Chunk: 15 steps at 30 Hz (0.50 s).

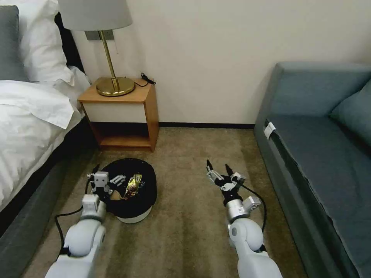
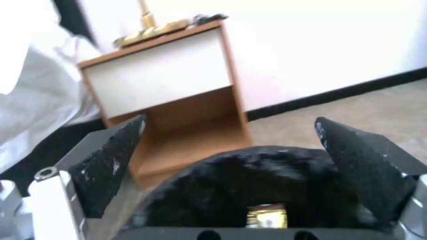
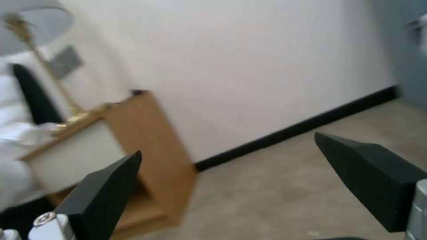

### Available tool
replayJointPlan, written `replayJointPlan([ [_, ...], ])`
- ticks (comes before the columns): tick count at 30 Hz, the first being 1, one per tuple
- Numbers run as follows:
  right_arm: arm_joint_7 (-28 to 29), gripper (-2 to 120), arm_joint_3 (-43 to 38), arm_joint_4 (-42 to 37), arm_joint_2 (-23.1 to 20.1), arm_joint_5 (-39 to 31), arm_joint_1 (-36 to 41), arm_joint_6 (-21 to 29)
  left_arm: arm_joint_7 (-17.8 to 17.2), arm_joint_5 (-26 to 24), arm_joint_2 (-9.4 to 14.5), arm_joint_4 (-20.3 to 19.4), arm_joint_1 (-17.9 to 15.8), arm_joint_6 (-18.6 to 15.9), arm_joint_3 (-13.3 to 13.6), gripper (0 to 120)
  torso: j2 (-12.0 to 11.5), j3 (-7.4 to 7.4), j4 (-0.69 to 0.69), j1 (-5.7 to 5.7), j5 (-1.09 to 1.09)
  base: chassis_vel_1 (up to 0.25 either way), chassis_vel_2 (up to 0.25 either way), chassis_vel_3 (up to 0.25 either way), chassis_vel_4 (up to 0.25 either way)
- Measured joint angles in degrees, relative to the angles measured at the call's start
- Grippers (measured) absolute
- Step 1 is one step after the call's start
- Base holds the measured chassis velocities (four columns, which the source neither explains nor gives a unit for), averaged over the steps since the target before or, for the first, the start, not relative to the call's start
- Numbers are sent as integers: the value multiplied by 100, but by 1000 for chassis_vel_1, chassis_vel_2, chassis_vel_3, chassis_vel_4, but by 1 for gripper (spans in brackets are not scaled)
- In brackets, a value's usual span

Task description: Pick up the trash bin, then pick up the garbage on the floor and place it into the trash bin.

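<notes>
The trash bin (image 1: 135, 216), white with a black bag (image 2: 267, 166) over its rim, stands on the carpet in front of the nightstand. Inside it lie pieces of garbage: a shiny gold-brown wrapper (image 1: 134, 184) (image 2: 267, 215), a tan scrap (image 1: 114, 196) and a pale piece (image 1: 118, 178). My left gripper (image 1: 100, 172) (image 2: 229, 125) is at the bin's left rim, open, its fingers spread wide with the rim below and between them. My right gripper (image 1: 217, 165) (image 3: 227, 143) hovers open over bare carpet to the right of the bin, holding nothing.
A wooden nightstand (image 1: 123, 116) with a brass lamp (image 1: 114, 85) stands against the wall just behind the bin. The bed (image 1: 31, 127) borders the left side and a blue-grey sofa (image 1: 320, 154) the right. Open carpet (image 1: 185, 216) lies between my arms.
</notes>
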<state>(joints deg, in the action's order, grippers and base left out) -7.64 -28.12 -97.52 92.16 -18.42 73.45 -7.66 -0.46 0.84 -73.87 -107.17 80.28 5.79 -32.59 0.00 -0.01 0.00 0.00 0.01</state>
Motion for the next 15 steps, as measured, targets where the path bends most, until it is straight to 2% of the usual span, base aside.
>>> replayJointPlan([
  [3, 200, 100, -26, -43, 0, 124, 77, -37, 4, 65, -63, -24, 76, 101, 75, 100, 0, 0, 0, 0, 0, 0, 0, 0, 0],
  [6, 447, 100, -123, -226, 0, 370, 288, 73, -45, 218, -167, 20, 161, 326, 260, 100, 0, 0, -1, 0, 0, 0, 0, 0, 0],
  [15, 478, 100, -161, -292, -1, 409, 387, 120, -159, 320, -182, 73, 169, 381, 319, 100, 0, 1, 0, 0, 0, 0, 0, 0, 0],
])
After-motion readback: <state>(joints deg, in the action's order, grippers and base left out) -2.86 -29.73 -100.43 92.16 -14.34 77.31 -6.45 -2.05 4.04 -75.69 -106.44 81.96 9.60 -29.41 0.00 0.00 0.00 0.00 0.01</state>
